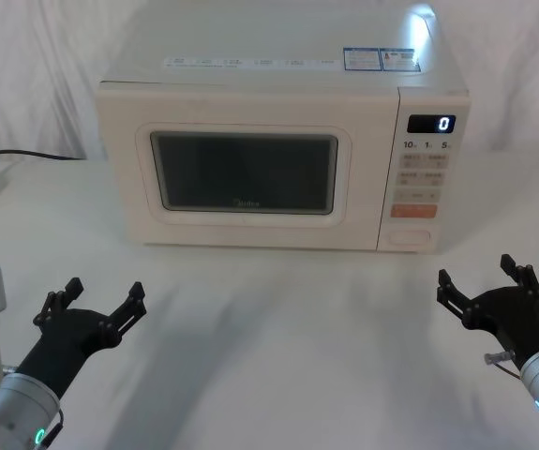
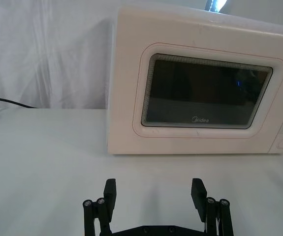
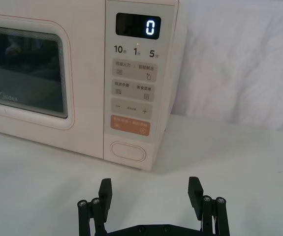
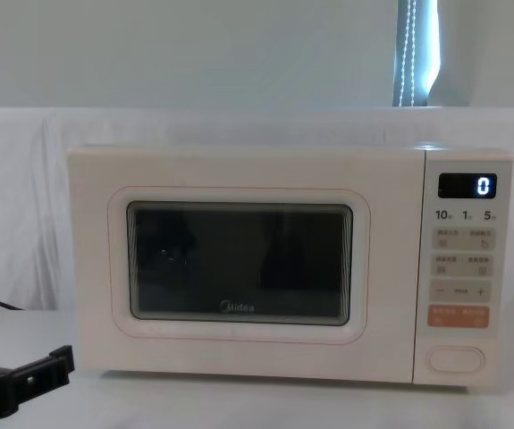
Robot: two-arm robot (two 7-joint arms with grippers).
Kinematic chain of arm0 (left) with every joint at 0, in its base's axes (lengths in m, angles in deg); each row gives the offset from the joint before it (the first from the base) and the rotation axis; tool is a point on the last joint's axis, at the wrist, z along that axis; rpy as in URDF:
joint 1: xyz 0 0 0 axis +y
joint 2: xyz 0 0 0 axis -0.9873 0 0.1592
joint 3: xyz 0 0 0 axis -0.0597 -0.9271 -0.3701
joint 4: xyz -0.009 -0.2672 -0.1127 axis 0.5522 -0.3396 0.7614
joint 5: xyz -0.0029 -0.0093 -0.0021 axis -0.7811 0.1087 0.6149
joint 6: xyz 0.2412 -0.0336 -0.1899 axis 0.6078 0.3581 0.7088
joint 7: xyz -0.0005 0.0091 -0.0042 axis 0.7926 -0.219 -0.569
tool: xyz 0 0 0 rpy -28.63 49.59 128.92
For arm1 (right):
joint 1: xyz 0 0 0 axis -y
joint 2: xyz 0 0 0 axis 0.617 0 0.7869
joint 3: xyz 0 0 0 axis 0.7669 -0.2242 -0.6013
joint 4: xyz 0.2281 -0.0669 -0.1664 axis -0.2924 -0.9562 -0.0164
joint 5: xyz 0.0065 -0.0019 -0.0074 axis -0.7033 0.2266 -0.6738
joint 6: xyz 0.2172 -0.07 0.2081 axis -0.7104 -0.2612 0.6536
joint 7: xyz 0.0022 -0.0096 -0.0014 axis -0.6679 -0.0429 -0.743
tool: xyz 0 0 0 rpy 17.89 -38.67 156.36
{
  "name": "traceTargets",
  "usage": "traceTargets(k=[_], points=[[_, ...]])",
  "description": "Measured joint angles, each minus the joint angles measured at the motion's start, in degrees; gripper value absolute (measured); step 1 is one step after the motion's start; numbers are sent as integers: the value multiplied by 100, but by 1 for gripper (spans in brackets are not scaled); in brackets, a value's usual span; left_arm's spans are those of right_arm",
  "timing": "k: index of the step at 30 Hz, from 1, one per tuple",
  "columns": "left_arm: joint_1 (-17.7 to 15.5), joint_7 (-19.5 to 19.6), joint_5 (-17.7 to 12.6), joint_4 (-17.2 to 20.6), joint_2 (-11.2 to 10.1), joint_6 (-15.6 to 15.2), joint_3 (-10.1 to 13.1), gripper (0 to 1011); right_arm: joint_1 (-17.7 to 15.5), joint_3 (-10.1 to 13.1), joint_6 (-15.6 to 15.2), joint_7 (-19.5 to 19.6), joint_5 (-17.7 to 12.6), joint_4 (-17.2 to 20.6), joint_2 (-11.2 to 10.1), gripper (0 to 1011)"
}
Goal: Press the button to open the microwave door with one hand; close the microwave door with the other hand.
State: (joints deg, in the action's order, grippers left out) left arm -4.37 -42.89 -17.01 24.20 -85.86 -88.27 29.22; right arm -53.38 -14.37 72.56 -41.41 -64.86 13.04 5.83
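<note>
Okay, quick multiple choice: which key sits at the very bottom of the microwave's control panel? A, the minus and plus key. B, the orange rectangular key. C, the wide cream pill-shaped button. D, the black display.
C: the wide cream pill-shaped button is the lowest key on the control panel, just below the orange rectangular key; the black display tops the strip.

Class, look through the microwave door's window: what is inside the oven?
Through the microwave door glass only a dark cavity and faint reflections show; no dish or food can be made out. The door is shut, so the rest of the interior stays hidden.
</note>
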Motion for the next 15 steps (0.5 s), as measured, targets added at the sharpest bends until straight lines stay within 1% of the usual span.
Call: traceTargets(k=[15], points=[[0, 0, 0, 0, 0, 0, 0, 1001, 0, 0, 0, 0, 0, 0, 0, 1002]])
